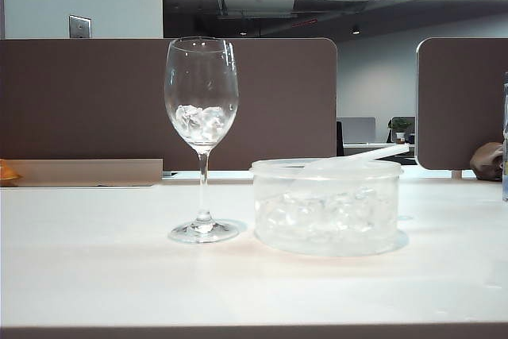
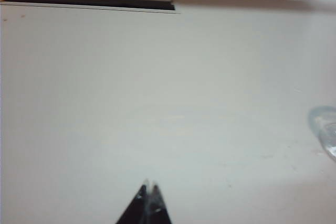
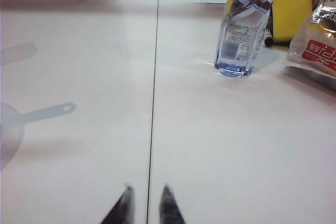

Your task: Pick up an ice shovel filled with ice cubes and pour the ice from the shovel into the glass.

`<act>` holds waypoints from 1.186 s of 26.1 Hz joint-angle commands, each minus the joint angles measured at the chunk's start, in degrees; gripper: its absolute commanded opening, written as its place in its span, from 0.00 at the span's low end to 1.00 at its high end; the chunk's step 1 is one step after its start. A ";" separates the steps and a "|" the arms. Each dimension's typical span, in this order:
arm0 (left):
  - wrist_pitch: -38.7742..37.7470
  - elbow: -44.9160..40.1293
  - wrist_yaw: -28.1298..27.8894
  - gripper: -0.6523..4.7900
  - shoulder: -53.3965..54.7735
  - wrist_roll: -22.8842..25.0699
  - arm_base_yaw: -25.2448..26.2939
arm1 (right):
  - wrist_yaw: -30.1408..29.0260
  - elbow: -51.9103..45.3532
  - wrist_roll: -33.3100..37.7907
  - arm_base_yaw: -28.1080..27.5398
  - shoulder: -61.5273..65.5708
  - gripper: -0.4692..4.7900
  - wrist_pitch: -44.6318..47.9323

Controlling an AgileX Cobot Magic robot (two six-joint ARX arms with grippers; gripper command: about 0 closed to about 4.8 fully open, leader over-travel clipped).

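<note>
Ice cubes [image 1: 202, 121] are already seen in the glass [image 1: 202, 109]; the ice shovel [image 1: 361, 156] rests across the tub [image 1: 327, 208] mid-desk [image 1: 95, 275]. The left gripper [image 2: 148, 185] is pinched closed and empty, the right gripper [image 3: 146, 188] slightly parted and empty, both over bare desk. The pour appears done; little beyond parking seems required.

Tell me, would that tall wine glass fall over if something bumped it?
Probably. The tall clear stemmed wine glass stands on a thin stem and small round foot, with ice cubes high in its bowl, so it looks top-heavy. Thin glass likely breaks easily.

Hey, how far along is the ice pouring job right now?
It looks finished: ice cubes sit in the glass, and the ice shovel rests back on the tub. Nothing is in hand; left gripper and right gripper are over bare table. Nothing obvious remains.
</note>
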 commanded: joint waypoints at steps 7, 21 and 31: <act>0.31 -0.24 -1.73 0.11 0.04 1.07 3.10 | -0.22 -0.42 -0.13 -0.07 0.00 0.23 0.04; 0.66 -0.31 -1.44 0.11 0.04 0.52 3.56 | -0.20 -0.42 -0.13 -0.07 0.00 0.23 0.02; 0.72 -0.33 -1.33 0.11 0.04 1.33 3.58 | -0.22 -0.42 -0.13 -0.07 0.00 0.23 0.04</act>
